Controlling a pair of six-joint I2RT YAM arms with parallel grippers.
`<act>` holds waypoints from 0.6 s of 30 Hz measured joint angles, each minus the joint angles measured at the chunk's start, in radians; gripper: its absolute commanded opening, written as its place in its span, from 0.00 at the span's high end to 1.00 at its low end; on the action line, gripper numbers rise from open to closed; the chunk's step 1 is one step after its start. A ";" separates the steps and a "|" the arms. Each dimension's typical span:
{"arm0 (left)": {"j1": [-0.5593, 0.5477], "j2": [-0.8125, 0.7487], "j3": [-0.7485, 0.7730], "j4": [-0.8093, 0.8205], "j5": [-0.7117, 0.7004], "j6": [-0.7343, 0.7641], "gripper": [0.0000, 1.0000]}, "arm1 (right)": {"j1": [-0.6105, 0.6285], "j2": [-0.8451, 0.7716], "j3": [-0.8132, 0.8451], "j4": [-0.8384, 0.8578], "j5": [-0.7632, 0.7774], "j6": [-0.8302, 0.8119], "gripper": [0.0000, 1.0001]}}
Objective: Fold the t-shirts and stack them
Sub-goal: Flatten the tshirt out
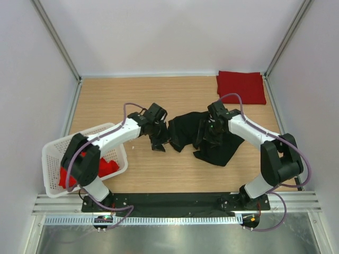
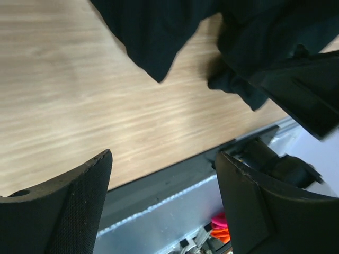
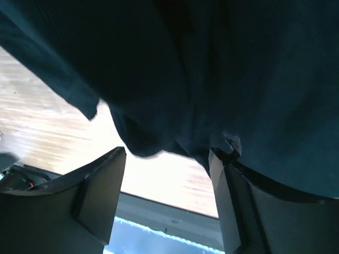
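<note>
— Black t-shirt (image 1: 183,132), where is it lying?
— It's lying crumpled midway across the surface (image 1: 106,100). I'm seeing the left end effector (image 2: 163,159) gaping wide, empty; the right end effector (image 3: 165,153) is standing open against the cloth.

White lattice basket (image 1: 53,159) — askew (near-left corner) — on the wooden table (image 1: 106,100)

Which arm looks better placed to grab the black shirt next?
Probably the right. The right gripper hangs over the black t-shirt and its bulk, jaws apart, cloth right at its tips. The left gripper is open at the shirt's left edge, with only bare table showing between its tips.
</note>
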 measured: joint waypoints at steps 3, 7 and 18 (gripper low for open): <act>0.001 0.114 0.038 0.019 0.003 0.024 0.24 | 0.009 0.034 0.008 0.028 0.000 0.010 0.35; 0.003 0.250 0.091 0.048 0.002 0.037 0.26 | 0.010 0.037 0.012 0.043 0.010 0.013 0.43; 0.019 0.410 0.196 0.052 0.000 0.018 0.62 | 0.010 0.124 0.039 0.086 0.016 0.014 0.49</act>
